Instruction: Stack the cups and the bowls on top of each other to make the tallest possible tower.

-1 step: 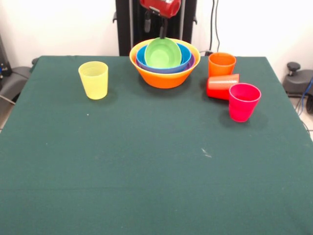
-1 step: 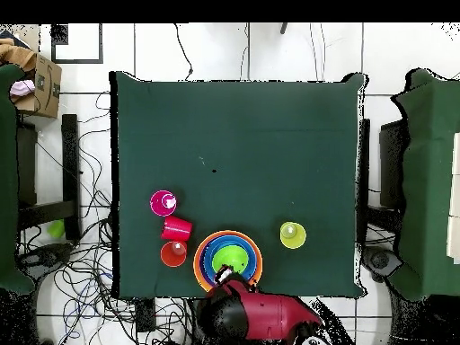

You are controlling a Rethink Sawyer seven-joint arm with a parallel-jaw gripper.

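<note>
Open tool at tilted light green bowl [image 1: 163,53] in nested bowls [image 1: 165,73]

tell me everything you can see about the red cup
The red cup is a small tapered tumbler of glossy plastic, lying tipped on its side on the green table, not upright. It lies between the upright orange cup and the upright pink cup, close against both; whether they touch is unclear. Nothing grips it.
</note>
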